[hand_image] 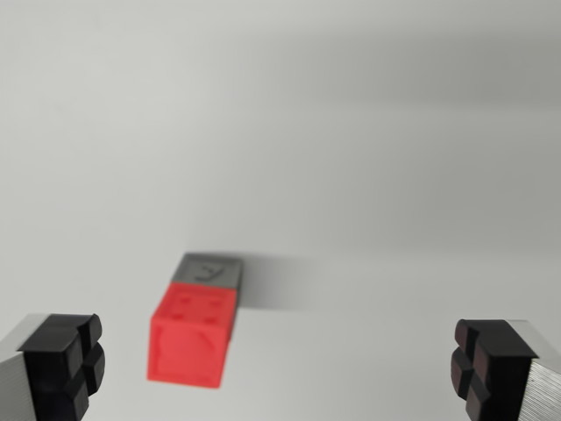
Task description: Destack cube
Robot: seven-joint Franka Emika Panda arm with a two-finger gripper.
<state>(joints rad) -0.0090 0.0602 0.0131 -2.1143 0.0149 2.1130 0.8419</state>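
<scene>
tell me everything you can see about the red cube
The red cube is a bright, matte, plastic-looking block with rounded edges. Its face toward the camera carries a shallow octagonal recess, and the face above that shows four small indentations. It lies left of centre in the wrist view, pressed against a grey cube directly beyond it, the stack casting a shadow to the right on the white surface. The open hand is not touching it.

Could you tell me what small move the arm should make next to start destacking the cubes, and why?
Probably shift toward the wrist view's left. The gripper is open, one of its fingers at each lower corner, nothing between them. The red cube, stacked against the grey cube, sits left of the midpoint between the fingers, so centring should come before closing in.
</scene>
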